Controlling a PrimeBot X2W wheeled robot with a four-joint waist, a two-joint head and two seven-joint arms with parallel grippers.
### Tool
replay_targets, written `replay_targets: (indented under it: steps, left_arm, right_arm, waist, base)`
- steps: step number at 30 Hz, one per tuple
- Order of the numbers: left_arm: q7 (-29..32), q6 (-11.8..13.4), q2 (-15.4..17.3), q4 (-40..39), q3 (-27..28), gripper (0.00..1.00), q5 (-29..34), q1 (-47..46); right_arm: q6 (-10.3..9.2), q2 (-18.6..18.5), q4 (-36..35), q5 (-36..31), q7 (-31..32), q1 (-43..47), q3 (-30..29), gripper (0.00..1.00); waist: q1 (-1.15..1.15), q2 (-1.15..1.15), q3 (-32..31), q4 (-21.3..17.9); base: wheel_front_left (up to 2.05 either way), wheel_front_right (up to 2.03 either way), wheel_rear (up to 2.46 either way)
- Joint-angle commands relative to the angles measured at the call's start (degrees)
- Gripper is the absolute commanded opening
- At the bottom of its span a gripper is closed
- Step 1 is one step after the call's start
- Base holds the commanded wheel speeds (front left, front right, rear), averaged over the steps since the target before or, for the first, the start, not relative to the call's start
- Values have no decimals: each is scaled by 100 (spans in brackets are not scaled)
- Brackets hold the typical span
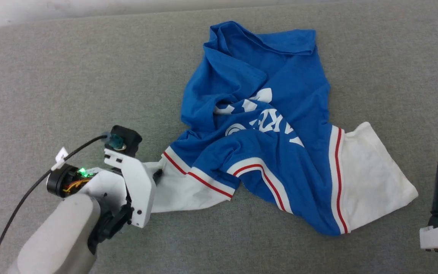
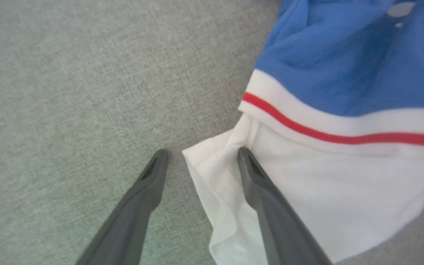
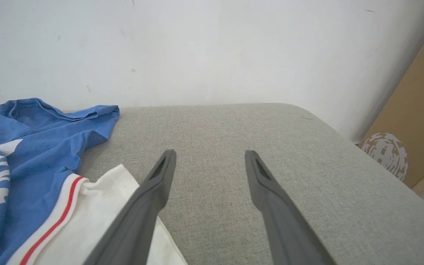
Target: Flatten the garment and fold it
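- The surface (image 1: 51, 76) is covered in grey woven cloth with a fine, even weave. Its far edge is rounded and it curves down at the far right corner.
- Behind it stands a plain white wall (image 3: 212, 48) with a few small marks and scuffs.
- A brown cardboard panel (image 3: 414, 121) printed with pale round patterns leans beside the surface's right corner, against the wall.
- The garment (image 1: 280, 114) lies crumpled near the middle of the surface. Its blue body is bunched and folded over itself, so the white lettering is partly hidden in the creases.
- One white sleeve (image 1: 371, 171) lies fairly flat toward the right side. Red-and-white trim runs along its seam with the blue.
- The other white sleeve (image 2: 344, 195) points toward the left side, with its corner turned up in a small fold.
- The left gripper (image 2: 202, 151) is low over that corner with its fingers spread wide. One finger is over bare grey cloth and the other lies over the white sleeve. The sleeve's corner sits between them and is not pinched.
- A black cable (image 1: 32, 186) loops off the left wrist, and a small green light (image 1: 83, 170) glows on it.
- The right gripper (image 3: 211, 152) is over the right side of the surface, just beside the flat sleeve's outer edge. Its fingers are wide apart over bare grey cloth with nothing between them.
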Motion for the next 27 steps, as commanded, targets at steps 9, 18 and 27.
replay_targets:
  steps: [9, 18, 27]
  left_arm:
    - [70, -139, -27, -130, -252, 0, -27, 212]
    - [-1850, 537, -528, -308, 431, 0, 140, 368]
    - [-2914, 1351, -614, -1030, 1623, 0, -453, 1820]
  right_arm:
    - [-5, 15, 83, 8, -60, -170, 6, 100]
    - [-5, 15, 121, -26, -76, -175, 36, 100]
    - [-5, 15, 11, -71, -17, -66, 2, 100]
  waist:
    - [0, 0, -26, 63]
    - [0, 0, -190, 136]
    - [0, 0, -302, 141]
  base:
    - [0, 0, 0]
    - [0, 0, 0]
    - [0, 0, 0]
